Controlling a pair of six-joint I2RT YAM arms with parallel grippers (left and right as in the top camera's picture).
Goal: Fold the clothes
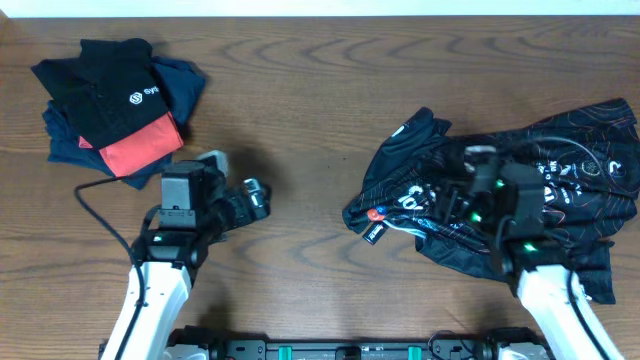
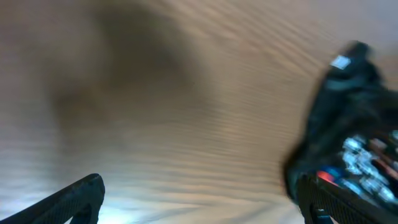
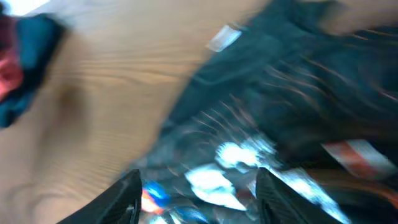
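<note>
Overhead view: at the far left of the wooden table (image 1: 300, 100), a heap of garments is seen, with a black top (image 1: 112, 85) bearing a small white logo laid over a navy garment (image 1: 188, 85) and a coral-red garment (image 1: 140, 150). Near this heap, a black cable (image 1: 95, 205) is looped beside the left arm. The left gripper (image 1: 258, 197) is held over bare wood, well apart from both heap and jersey.

Left wrist view: the left gripper's fingers (image 2: 74, 199) are shown wide apart, with only wood between them; the edge of the jersey (image 2: 348, 124) is seen at the right.

Overhead view, right side: the black jersey (image 1: 580, 170), marked with copper contour lines and white and red lettering, is spread crumpled on the table. The right gripper (image 1: 448, 203) is positioned above its left part.

Right wrist view: the jaws are parted, with the jersey's lettered fabric (image 3: 311, 81) visible between the fingers (image 3: 124, 199); contact cannot be judged through the blur.
</note>
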